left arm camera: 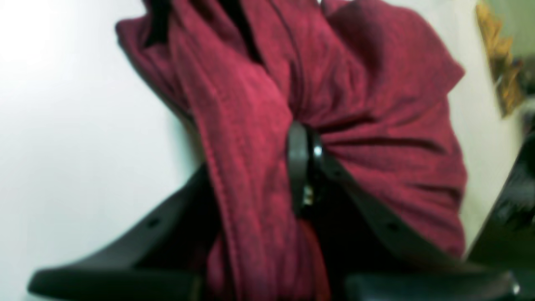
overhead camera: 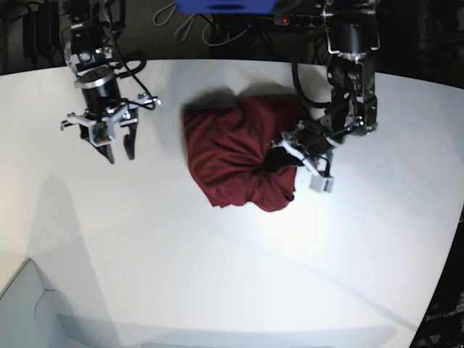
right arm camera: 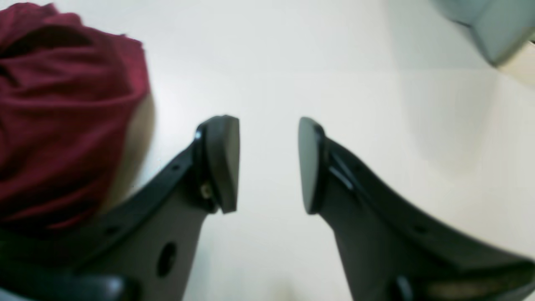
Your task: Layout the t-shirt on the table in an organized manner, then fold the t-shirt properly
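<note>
The dark red t-shirt [overhead camera: 232, 152] lies crumpled in a heap on the white table [overhead camera: 217, 275], right of the middle at the back. My left gripper [overhead camera: 279, 159] sits at the heap's right edge. In the left wrist view the left gripper [left arm camera: 250, 167] is shut on a bunched fold of the t-shirt [left arm camera: 376, 104], with cloth wrapped over one black pad [left arm camera: 299, 167]. My right gripper [overhead camera: 116, 148] hangs open over bare table [right arm camera: 376, 83] at the far left, apart from the cloth. The right wrist view shows the right gripper [right arm camera: 268, 163] holding nothing, with the t-shirt [right arm camera: 62, 117] off to its left.
Cables and dark equipment line the far edge, with a blue object [overhead camera: 225, 6] at the top. The table's curved edge [overhead camera: 449, 239] runs down the right side. A pale grey box corner [overhead camera: 29, 304] sits at the lower left.
</note>
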`<state>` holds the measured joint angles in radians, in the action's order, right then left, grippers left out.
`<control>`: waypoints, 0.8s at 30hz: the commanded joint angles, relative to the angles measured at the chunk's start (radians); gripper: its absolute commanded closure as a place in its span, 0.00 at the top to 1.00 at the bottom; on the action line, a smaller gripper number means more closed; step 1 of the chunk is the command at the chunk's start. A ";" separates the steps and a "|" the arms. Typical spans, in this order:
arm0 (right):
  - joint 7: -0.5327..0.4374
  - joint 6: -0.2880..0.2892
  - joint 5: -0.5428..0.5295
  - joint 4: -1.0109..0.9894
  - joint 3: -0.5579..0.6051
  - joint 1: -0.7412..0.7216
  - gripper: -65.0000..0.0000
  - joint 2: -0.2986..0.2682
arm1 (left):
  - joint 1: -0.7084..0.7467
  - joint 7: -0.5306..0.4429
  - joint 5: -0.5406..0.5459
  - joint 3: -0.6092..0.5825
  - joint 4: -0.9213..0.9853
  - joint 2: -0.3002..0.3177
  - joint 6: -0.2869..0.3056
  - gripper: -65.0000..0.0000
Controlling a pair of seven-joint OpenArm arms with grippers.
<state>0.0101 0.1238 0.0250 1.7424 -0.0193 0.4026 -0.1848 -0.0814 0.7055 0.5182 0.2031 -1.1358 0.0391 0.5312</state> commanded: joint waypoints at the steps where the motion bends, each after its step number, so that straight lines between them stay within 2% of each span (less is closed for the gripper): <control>1: -0.029 0.000 -0.004 0.020 -0.023 0.011 0.33 -0.006 | -0.027 0.062 -0.112 -0.032 0.024 0.012 -0.062 0.00; 8: -0.029 0.000 -0.004 0.014 -0.166 0.051 0.33 0.005 | -0.268 0.052 -0.172 -0.339 0.113 0.075 -0.050 0.00; 12: -0.029 0.000 -0.004 0.014 -0.278 0.049 0.33 0.046 | -0.389 0.026 -0.223 -0.612 0.119 0.101 -0.049 0.00; 16: -0.029 0.000 -0.004 0.014 -0.347 0.045 0.33 0.064 | -0.464 -0.054 -0.301 -0.865 0.119 0.101 -0.047 0.00; 20: -0.023 0.000 -0.004 0.014 -0.376 0.046 0.33 0.066 | -0.496 -0.159 -0.402 -1.008 0.121 0.083 -0.047 0.00; 24: -0.023 0.000 -0.004 0.014 -0.402 0.051 0.33 0.075 | -0.501 -0.229 -0.485 -1.049 0.121 0.043 -0.047 0.00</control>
<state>0.0143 0.1272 0.0254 1.7401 -0.4137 0.4496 -0.1040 -0.5594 0.4839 0.0326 -0.8494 -1.0069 0.0864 0.4770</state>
